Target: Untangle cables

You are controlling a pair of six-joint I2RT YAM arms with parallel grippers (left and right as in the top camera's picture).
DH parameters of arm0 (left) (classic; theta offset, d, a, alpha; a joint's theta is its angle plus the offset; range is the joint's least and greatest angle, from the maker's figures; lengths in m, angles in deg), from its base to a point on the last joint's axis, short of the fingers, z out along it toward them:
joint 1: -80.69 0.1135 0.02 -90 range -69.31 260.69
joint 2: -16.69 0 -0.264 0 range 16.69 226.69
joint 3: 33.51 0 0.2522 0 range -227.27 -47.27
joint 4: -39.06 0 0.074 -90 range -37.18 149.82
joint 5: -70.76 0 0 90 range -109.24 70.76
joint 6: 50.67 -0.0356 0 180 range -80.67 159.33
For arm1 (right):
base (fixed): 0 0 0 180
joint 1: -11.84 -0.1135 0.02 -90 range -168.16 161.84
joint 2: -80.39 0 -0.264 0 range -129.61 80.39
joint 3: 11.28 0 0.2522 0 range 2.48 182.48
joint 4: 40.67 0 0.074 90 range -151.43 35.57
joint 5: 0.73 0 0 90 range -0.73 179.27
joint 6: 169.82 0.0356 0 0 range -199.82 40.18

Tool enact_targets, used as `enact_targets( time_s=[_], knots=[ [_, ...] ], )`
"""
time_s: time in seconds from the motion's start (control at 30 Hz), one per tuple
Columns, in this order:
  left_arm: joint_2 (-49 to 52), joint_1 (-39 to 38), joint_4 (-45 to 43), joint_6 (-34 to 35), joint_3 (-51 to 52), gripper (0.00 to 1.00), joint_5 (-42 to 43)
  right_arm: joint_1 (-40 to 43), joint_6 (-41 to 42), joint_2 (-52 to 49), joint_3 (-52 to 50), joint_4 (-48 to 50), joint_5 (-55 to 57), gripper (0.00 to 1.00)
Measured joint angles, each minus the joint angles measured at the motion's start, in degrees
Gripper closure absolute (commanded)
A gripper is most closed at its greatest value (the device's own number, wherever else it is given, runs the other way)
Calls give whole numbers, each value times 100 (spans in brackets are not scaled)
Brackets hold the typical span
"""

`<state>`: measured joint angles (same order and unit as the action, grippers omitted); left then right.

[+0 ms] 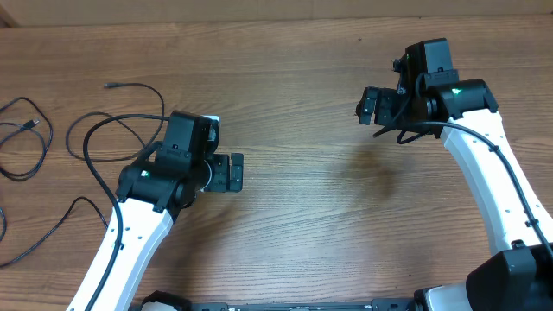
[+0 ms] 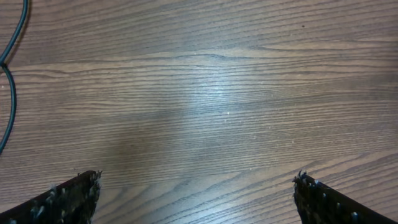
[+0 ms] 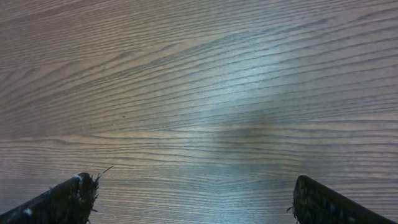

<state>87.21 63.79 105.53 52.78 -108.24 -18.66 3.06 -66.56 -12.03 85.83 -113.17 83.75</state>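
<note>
The cables lie spread over the left part of the table in the overhead view. One thin black cord (image 1: 138,86) has a small plug end at the back and loops toward my left arm. Another cord with a plug (image 1: 31,126) curls at the far left edge. A short stretch of cable (image 2: 9,74) shows at the left edge of the left wrist view. My left gripper (image 1: 235,171) (image 2: 198,186) is open over bare wood to the right of the cords. My right gripper (image 1: 370,105) (image 3: 196,190) is open over bare wood at the back right, far from every cord.
The wooden table (image 1: 302,216) fills all views. Another black strand (image 1: 54,229) runs along the front left toward my left arm's base. The arms' own thicker black wires hang beside the white links.
</note>
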Motion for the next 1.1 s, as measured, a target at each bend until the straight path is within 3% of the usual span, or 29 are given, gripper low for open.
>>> enact_targets(
  time_s=[0.93, 1.1],
  knots=[
    [17, 0, -7, 13, 2, 0, -2, 0, 0, 0, 0, 2, 2, 0],
    [-160, 0, -437, 13, 203, 0, -22, 0, -2, 0, 0, 2, -2, 0]
  ],
)
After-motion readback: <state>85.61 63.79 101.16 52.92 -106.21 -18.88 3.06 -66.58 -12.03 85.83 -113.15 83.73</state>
